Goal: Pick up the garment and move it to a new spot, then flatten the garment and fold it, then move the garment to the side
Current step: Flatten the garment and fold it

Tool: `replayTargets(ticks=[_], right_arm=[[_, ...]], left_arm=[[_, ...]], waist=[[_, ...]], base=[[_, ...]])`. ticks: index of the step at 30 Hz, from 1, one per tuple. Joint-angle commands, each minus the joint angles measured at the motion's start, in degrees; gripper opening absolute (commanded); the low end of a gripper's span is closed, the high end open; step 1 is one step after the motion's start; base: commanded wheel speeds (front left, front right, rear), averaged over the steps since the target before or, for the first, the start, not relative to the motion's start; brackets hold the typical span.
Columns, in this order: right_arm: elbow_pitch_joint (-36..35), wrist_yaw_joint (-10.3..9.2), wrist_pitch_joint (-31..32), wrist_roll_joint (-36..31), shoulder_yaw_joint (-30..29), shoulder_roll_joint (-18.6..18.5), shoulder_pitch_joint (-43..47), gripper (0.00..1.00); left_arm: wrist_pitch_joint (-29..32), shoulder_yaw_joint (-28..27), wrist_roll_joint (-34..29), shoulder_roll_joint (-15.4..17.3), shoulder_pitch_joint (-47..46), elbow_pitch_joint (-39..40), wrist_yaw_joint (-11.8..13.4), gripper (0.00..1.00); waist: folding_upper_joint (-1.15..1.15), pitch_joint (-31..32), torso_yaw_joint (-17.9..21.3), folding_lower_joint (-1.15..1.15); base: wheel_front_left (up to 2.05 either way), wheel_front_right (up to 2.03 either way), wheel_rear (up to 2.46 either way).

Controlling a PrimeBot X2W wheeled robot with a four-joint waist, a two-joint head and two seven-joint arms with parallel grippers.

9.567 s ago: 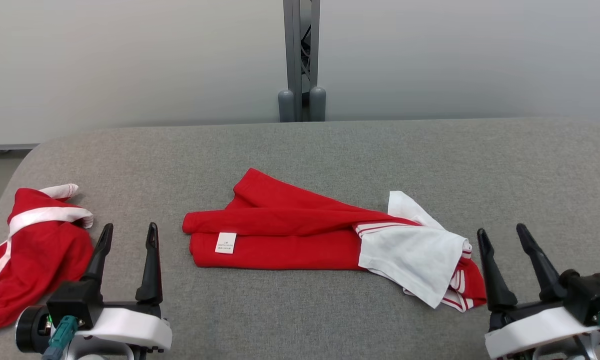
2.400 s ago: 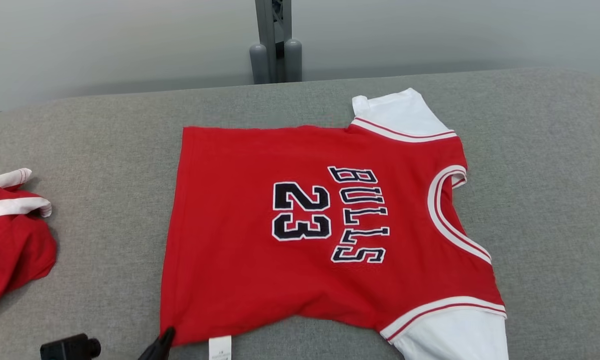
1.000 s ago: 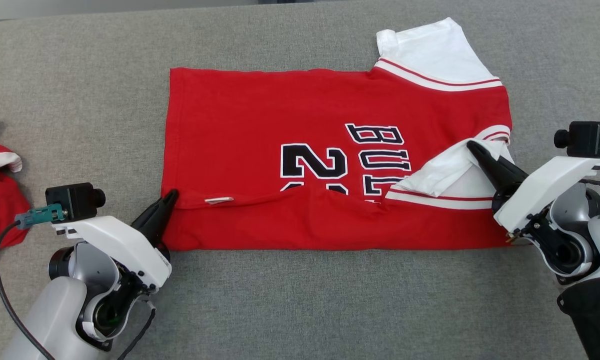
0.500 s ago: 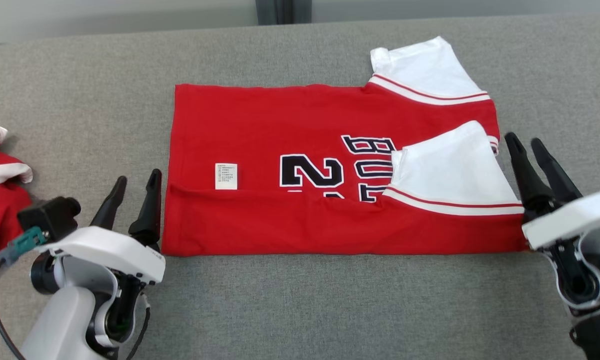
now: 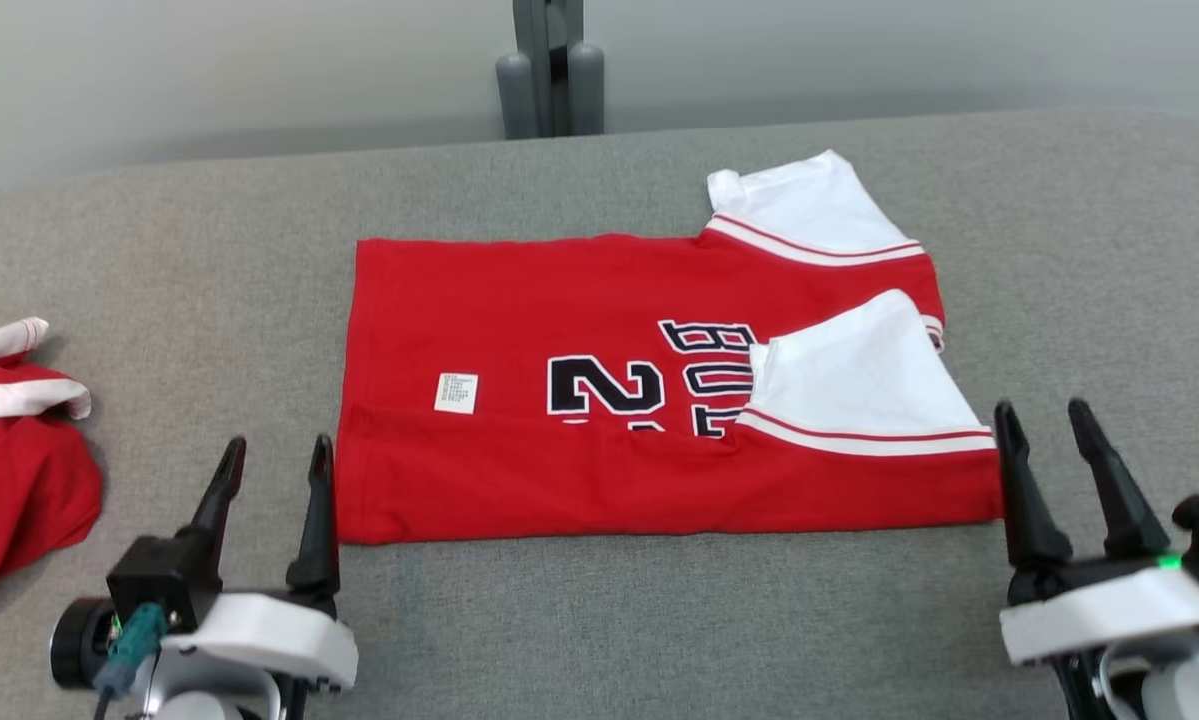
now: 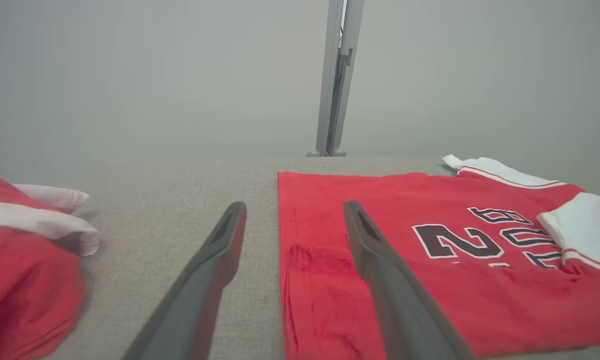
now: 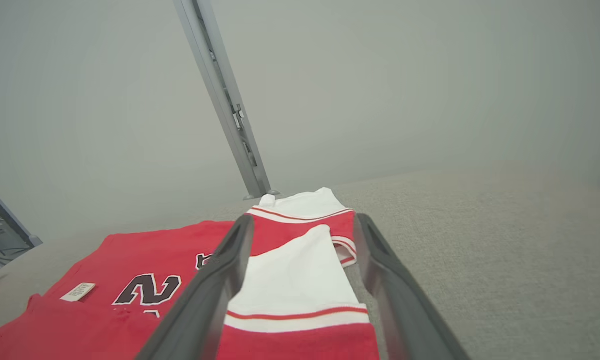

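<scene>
We see the red basketball jersey with white sleeves (image 5: 599,300) lying flat near the middle of the grey fabric-covered table (image 5: 599,620), collar end to our right. Its near long side is folded up over the body. The crease makes a straight near edge, and the flap covers the lower half of the black number and lettering. A small white label (image 5: 456,392) sits on the red cloth near the hem end. One white sleeve (image 5: 859,375) lies folded onto the chest, and the other white sleeve (image 5: 809,210) sticks out past the far edge.

There is bare table to our right of the collar end, beyond the far edge up to the table's rounded back, and in the strip between the crease and us. On our left, a band of bare table separates the hem from a crumpled red and white garment (image 5: 19,470) at the table's left edge. A grey metal post (image 5: 549,60) stands behind the table.

Our left gripper (image 5: 279,440) has its fingers spread wide with nothing between them, and its inner finger is just beside the hem corner. Our right gripper (image 5: 1041,404) is spread just as wide and empty, with its inner finger just beside the collar-end corner. We cannot tell whether either finger touches the cloth.
</scene>
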State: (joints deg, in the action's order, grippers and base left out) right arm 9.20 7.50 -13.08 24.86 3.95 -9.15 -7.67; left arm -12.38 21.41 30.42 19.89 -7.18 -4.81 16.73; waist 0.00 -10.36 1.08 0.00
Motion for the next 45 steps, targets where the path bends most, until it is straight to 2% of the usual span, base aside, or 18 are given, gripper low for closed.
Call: replayTargets(ticks=[1, 9, 17, 25, 33, 45], right_arm=[[-0.9, -0.01, -0.4, -1.8, -1.0, 0.7, 1.8, 1.00], [-4.2, -0.01, 2.2, -8.4, -3.1, 4.2, 9.7, 1.00], [-6.7, -0.02, 5.0, -9.1, -3.3, 5.5, 13.5, 1.00], [-6.8, -0.01, 7.3, -9.6, -3.5, 5.8, 12.1, 1.00], [0.8, -0.02, 9.1, -10.5, -4.1, 3.0, 6.1, 1.00], [14.1, -0.02, 6.8, -9.0, -2.3, 0.9, -2.8, 1.00]], left_arm=[[-0.6, 0.0, -0.5, 0.5, 1.2, -0.1, 0.5, 1.00], [-0.2, 1.7, -0.4, -0.1, 6.4, -1.9, 1.5, 1.00], [1.0, 2.6, -0.2, 0.1, 7.4, -3.6, 1.5, 1.00], [3.0, 3.6, -0.3, 0.4, 4.3, -3.7, 0.6, 1.00], [8.2, 5.0, 2.3, -0.6, -2.2, -7.9, -3.4, 1.00], [12.5, 4.4, 5.2, -0.8, -5.3, -11.5, -4.3, 1.00]], waist=[[0.00, 1.3, 0.4, 0.00], [0.00, 5.4, 0.8, 0.00], [0.00, 7.2, 0.5, 0.00], [0.00, 5.9, 0.2, 0.00], [0.00, 0.7, 0.1, 0.00], [0.00, -4.4, 0.0, 0.00]], base=[[0.00, 0.00, 0.00], [0.00, 0.00, 0.00], [0.00, 0.00, 0.00], [0.00, 0.00, 0.00], [0.00, 0.00, 0.00], [0.00, 0.00, 0.00]])
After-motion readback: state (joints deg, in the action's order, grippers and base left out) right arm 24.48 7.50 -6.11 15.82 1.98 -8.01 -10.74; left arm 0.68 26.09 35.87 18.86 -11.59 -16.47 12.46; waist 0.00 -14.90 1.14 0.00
